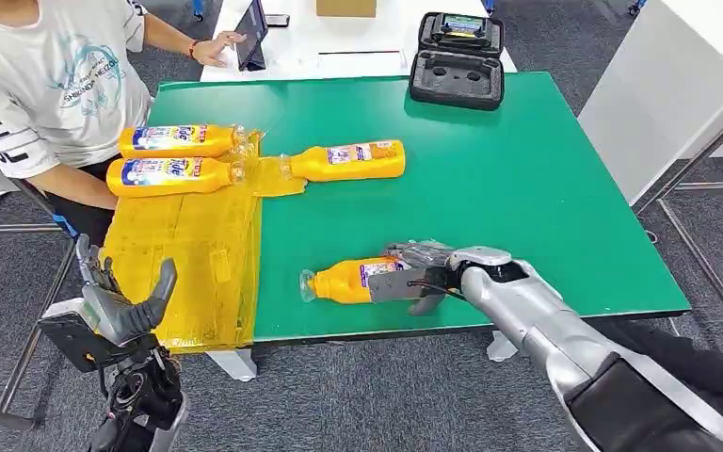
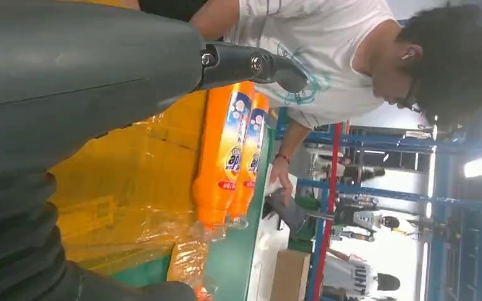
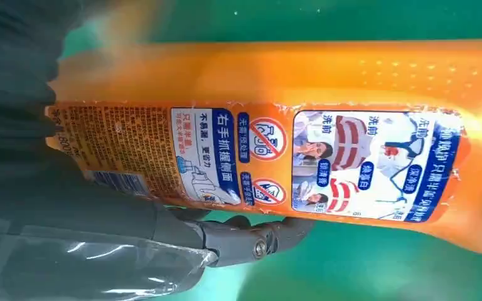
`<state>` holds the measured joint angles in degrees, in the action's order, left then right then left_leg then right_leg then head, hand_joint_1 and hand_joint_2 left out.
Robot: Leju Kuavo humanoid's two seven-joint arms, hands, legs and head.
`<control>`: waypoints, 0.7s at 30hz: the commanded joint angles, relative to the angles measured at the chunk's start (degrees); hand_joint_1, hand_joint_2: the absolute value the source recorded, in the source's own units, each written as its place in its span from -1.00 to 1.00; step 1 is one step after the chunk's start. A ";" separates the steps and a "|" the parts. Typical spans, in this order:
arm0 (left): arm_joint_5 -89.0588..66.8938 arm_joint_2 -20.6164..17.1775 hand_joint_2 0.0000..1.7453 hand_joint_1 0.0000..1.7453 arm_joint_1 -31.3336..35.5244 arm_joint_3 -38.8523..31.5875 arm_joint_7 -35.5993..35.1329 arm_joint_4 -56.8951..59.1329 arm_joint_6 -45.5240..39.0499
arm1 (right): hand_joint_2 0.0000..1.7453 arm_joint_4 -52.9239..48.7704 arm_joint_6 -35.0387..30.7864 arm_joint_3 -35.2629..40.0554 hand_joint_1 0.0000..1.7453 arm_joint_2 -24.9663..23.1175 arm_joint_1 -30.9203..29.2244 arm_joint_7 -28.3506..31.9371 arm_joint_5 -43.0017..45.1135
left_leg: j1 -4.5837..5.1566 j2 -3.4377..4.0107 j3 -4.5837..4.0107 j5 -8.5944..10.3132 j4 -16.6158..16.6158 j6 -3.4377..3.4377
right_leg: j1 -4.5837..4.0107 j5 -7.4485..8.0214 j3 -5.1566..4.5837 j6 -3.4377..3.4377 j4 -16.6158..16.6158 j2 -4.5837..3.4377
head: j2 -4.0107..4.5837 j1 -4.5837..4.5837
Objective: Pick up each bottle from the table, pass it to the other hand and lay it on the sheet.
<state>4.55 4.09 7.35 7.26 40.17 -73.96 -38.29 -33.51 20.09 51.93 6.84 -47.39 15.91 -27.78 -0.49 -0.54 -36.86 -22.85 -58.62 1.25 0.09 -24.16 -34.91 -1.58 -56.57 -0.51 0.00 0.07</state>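
An orange bottle [image 1: 344, 281] lies on its side near the front edge of the green table [image 1: 527, 188], cap end toward the yellow sheet [image 1: 198, 254]. My right hand [image 1: 424, 273] grips its base end; in the right wrist view the labelled bottle [image 3: 326, 81] lies against my palm with fingers [image 3: 251, 238] curled under it. Two bottles [image 1: 179, 141] [image 1: 169, 176] lie side by side on the sheet's far end, also in the left wrist view [image 2: 223, 157]. Another bottle [image 1: 348, 161] lies on the table with its neck at the sheet's edge. My left hand [image 1: 118, 301] hangs open, off the table's front left corner.
A person in a white shirt [image 1: 47, 85] stands at the table's left side, close to the sheet, one hand on a tablet [image 1: 249, 38]. A black open case [image 1: 457, 61] sits at the far edge. A white cabinet [image 1: 678, 94] stands to the right.
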 commanded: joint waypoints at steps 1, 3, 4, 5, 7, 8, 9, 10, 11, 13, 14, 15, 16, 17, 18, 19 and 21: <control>0.35 0.75 1.00 -1.00 1.34 -1.54 -0.17 4.21 0.85 | 1.00 4.90 -0.42 3.23 -1.00 -0.38 -2.42 -0.38 -0.69 | 0.03 0.02 0.17 -0.05 0.04 -0.02 | 0.02 -0.05 0.16 0.00 0.03 0.04 | 0.00 0.00; 0.34 0.81 1.00 -1.00 1.45 -1.50 -0.17 4.36 0.94 | 1.00 4.87 -0.58 3.29 -1.00 -0.21 -2.19 -0.29 -0.75 | 0.03 0.03 0.19 -0.06 0.05 -0.01 | 0.02 -0.06 0.18 0.00 0.04 0.03 | 0.00 0.02; 0.30 0.79 1.00 -1.00 1.49 -1.45 -0.17 4.42 0.93 | 1.00 4.83 -0.49 3.19 -1.00 -0.15 -2.13 -0.12 -0.60 | 0.05 0.05 0.27 -0.09 0.06 -0.02 | 0.03 -0.09 0.25 0.00 0.04 0.03 | 0.00 0.00; 0.48 0.82 1.00 -1.00 1.56 -1.39 -0.17 4.90 0.97 | 1.00 4.86 -0.62 3.58 -0.78 -0.09 -2.23 -0.31 -1.02 | 0.03 0.02 0.17 -0.05 0.05 -0.02 | 0.02 -0.06 0.17 0.00 0.04 0.04 | 0.00 0.02; 0.82 0.89 1.00 -1.00 1.43 -1.47 -0.17 5.05 1.07 | 1.00 4.91 -0.88 3.81 0.62 -0.12 -2.31 -0.42 -1.29 | 0.03 0.00 0.18 -0.05 0.05 -0.02 | 0.02 -0.07 0.17 0.00 0.03 0.06 | 0.00 0.02; 0.82 0.93 1.00 -1.00 1.26 -1.55 -0.17 4.66 0.98 | 1.00 4.94 -1.05 3.81 0.86 -0.15 -2.32 -0.37 -1.30 | 0.04 0.01 0.28 -0.09 0.07 -0.03 | 0.03 -0.10 0.27 0.01 0.04 0.07 | 0.00 0.02; 0.94 1.01 1.00 -1.00 1.08 -1.71 -0.17 4.46 0.94 | 1.00 5.02 -1.40 3.98 0.94 -0.27 -2.37 -0.52 -1.55 | 0.04 0.03 0.36 -0.12 0.08 -0.03 | 0.03 -0.13 0.35 0.01 0.06 0.07 | 0.00 0.00; 0.57 0.97 1.00 -1.00 1.04 -1.53 -0.17 4.50 0.81 | 1.00 5.13 -1.13 3.93 0.94 -0.34 -2.39 -0.42 -1.39 | 0.05 0.04 0.29 -0.09 0.07 -0.03 | 0.04 -0.10 0.26 0.00 0.04 0.04 | 0.00 0.02; 1.02 1.04 1.00 -1.00 0.95 -1.62 -0.17 4.69 1.20 | 1.00 5.19 -1.22 4.10 0.94 -0.33 -2.46 -0.44 -1.56 | 0.04 0.06 0.34 -0.12 0.07 -0.03 | 0.03 -0.11 0.32 0.01 0.05 0.03 | 0.00 0.00; 0.63 1.00 1.00 -1.00 0.77 -1.54 -0.17 4.51 0.93 | 1.00 5.43 -1.12 4.18 0.96 -0.40 -2.58 -0.38 -1.52 | 0.05 0.06 0.30 -0.10 0.07 -0.03 | 0.04 -0.10 0.26 0.01 0.04 0.02 | 0.00 0.02; 0.42 0.92 1.00 -1.00 0.57 -1.69 -0.17 4.10 0.90 | 1.00 5.87 -1.48 4.06 0.96 -0.59 -2.53 -0.31 -1.41 | 0.03 0.03 0.19 -0.06 0.06 -0.02 | 0.02 -0.06 0.18 0.00 0.04 0.02 | 0.00 0.00; 0.51 0.94 1.00 -1.00 0.60 -1.86 -0.17 4.06 0.94 | 1.00 5.99 -1.80 4.09 0.96 -0.63 -2.43 -0.29 -1.49 | 0.05 0.06 0.32 -0.10 0.08 -0.03 | 0.03 -0.10 0.29 0.01 0.05 0.02 | 0.00 0.00; 0.49 0.95 1.00 -1.00 0.68 -2.00 -0.17 4.11 0.97 | 1.00 6.19 -2.11 4.10 0.98 -0.80 -2.31 -0.24 -1.54 | 0.03 0.05 0.17 -0.06 0.04 -0.02 | 0.02 -0.05 0.15 0.00 0.03 0.01 | 0.00 0.02; 0.26 0.91 1.00 -1.00 0.69 -1.96 -0.17 4.14 0.91 | 1.00 6.31 -2.23 4.08 0.98 -0.87 -2.29 -0.19 -1.56 | 0.03 0.07 0.27 -0.09 0.06 -0.03 | 0.02 -0.08 0.25 0.01 0.05 0.00 | 0.00 0.02; 0.56 0.94 1.00 -1.00 0.85 -2.03 -0.17 4.57 1.17 | 1.00 6.32 -2.66 4.04 0.98 -1.02 -2.14 -0.19 -1.58 | 0.02 0.05 0.17 -0.05 0.05 -0.02 | 0.02 -0.05 0.16 0.01 0.04 0.01 | 0.00 0.00; 0.34 0.95 1.00 -1.00 0.89 -2.11 -0.17 4.41 1.22 | 1.00 6.34 -3.51 3.37 1.00 -1.27 -1.86 0.23 -1.06 | 0.04 0.08 0.30 -0.10 0.08 -0.03 | 0.02 -0.09 0.27 0.01 0.05 0.00 | 0.00 0.02; 0.81 1.10 1.00 -1.00 0.86 -2.31 -0.17 4.21 1.64 | 1.00 6.26 -4.20 2.92 0.98 -1.35 -1.69 0.43 -0.76 | 0.03 0.08 0.37 -0.12 0.09 -0.04 | 0.02 -0.11 0.34 0.02 0.07 0.01 | 0.00 0.02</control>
<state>4.98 4.50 7.14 7.17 40.17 -72.70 -37.57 -31.36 17.90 52.96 6.80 -47.60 15.85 -29.03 -0.49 -0.53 -36.85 -22.85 -58.62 1.25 0.10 -24.16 -34.90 -1.58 -56.57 -0.51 0.00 0.09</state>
